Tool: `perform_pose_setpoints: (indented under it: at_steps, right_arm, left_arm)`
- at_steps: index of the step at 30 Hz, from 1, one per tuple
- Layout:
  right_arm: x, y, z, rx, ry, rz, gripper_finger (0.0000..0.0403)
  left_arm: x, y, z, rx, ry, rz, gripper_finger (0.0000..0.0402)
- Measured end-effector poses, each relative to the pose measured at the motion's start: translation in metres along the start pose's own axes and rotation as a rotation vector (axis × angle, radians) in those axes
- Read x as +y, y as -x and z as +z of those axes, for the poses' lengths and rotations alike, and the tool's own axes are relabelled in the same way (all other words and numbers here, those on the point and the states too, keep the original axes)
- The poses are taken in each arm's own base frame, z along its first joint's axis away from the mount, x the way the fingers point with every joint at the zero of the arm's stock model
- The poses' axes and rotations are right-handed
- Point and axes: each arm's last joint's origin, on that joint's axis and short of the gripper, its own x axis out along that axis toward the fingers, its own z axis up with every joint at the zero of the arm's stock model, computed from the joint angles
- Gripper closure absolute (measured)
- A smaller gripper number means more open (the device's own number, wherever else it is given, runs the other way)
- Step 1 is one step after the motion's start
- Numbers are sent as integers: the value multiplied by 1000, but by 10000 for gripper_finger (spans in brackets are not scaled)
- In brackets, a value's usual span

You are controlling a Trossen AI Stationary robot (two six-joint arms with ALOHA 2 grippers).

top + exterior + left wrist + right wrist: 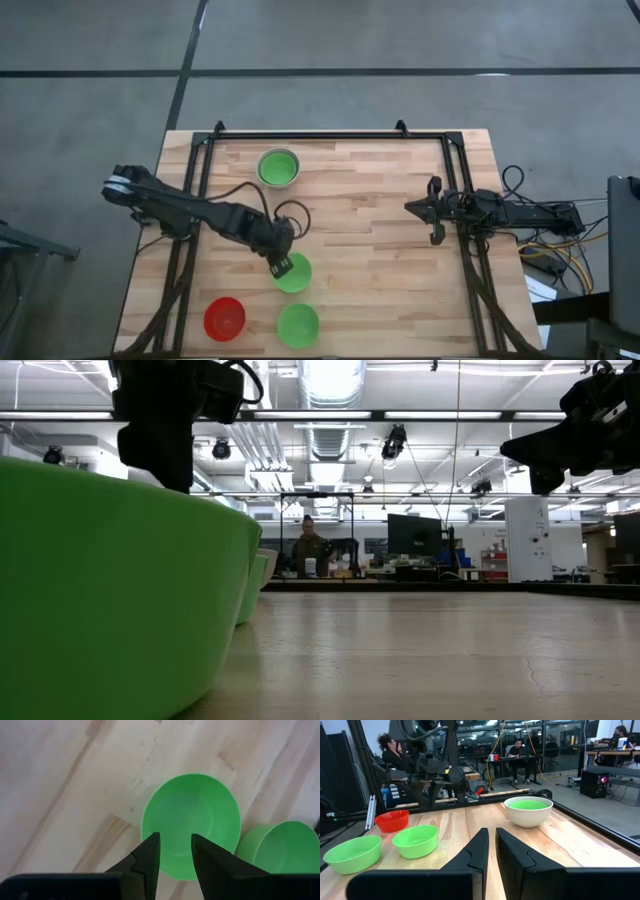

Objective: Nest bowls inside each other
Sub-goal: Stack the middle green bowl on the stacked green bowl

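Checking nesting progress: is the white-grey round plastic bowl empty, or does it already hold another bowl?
It holds one: a bright green plastic bowl sits nested inside the white-grey round plastic bowl, its green inside showing within the pale rim.

1. A white-grey bowl (279,167) is seen upright near the far edge of the table, with a bright green bowl (528,805) nested inside it.
2. A second green bowl (296,274) is placed upright and empty near the middle of the table, towards the left.
3. A third green bowl (298,325) is set upright and empty by the near edge, just beside the second.
4. A red bowl (224,318) is placed upright and empty left of the third, slightly apart.
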Motion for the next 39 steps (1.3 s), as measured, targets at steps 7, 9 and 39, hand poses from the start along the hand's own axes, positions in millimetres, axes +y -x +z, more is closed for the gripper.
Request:
perform_pose_setpoints:
  at_steps: [7, 9, 39]
  right_arm:
    - [0, 0, 0, 0, -1, -1, 369]
    - [0, 0, 0, 0, 0, 0, 369]
    - [0, 0, 0, 0, -1, 0, 369]
  left_arm:
    - [2, -4, -3, 15, 84, -3, 287]
    - [2, -4, -3, 15, 94, -3, 287]
    - [17, -34, -21, 63, 84, -46, 286]
